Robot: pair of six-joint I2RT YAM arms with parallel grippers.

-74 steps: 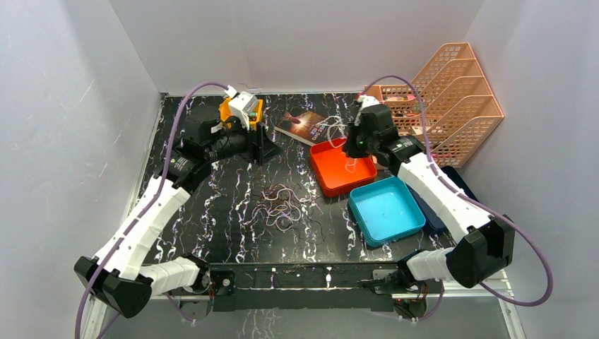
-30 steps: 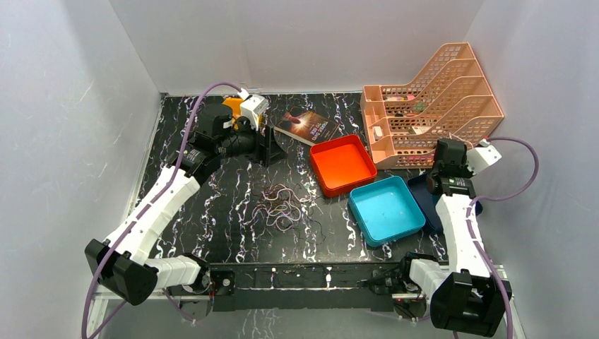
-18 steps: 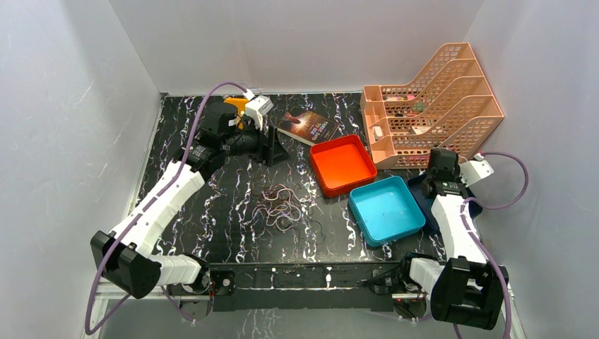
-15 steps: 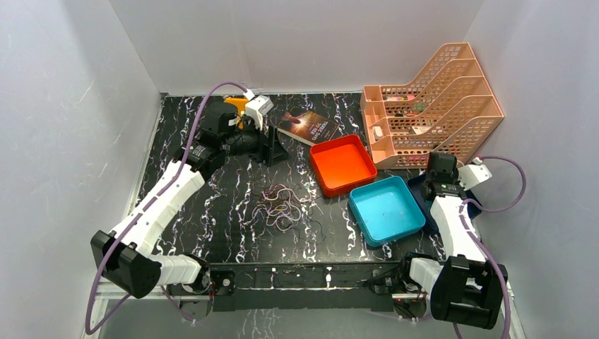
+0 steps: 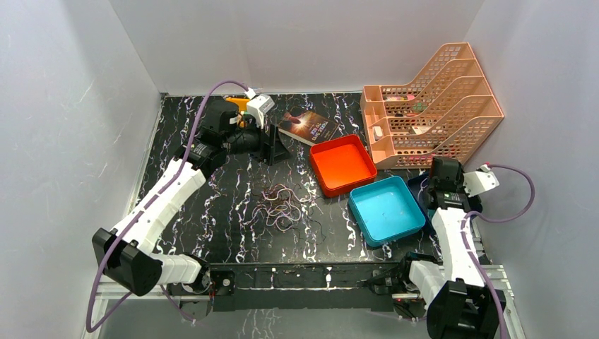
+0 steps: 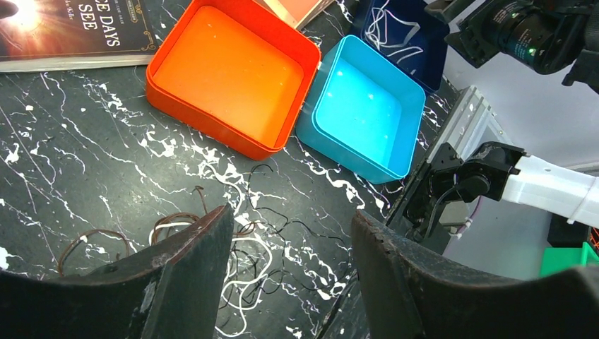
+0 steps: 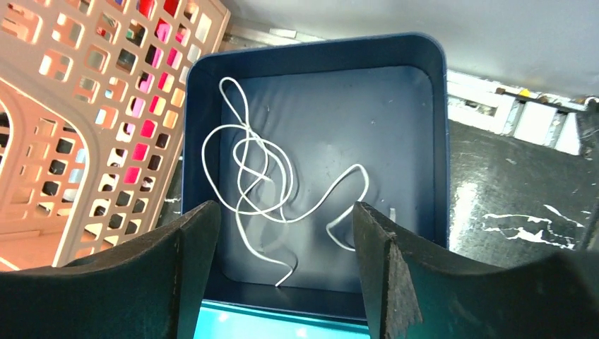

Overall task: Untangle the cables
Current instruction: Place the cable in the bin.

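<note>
Hovering over the dark blue tray [image 7: 385,106], the right gripper [image 7: 282,219] is showing its fingers apart with nothing between them. One white cable [image 7: 265,176] is lying loose in that tray, curled in a few open loops and touching neither finger. Reading that as one cord separated and parked. The left gripper [image 6: 291,219] is hanging above the far-left part of the desk [image 5: 212,205], fingers also apart and gripping nothing, its camera looking down toward the tangle [image 5: 279,208]. The rest of the cables [image 6: 233,247] are sitting mid-desk, just left of the orange tray [image 5: 342,164] and teal tray [image 5: 385,210] — brown, black and whitish strands overlapping in loose loops, well apart from both grippers. Neither of those two trays is showing any cord in it. My call: early-to-middle progress, one strand out, several left to pull apart. Can't count the remaining strands, they're too thin and crossing too much. Next move is probably calling for one arm to come down on a single outer loop — thin cords lying flat on the desk are looking tricky to pinch.
</note>
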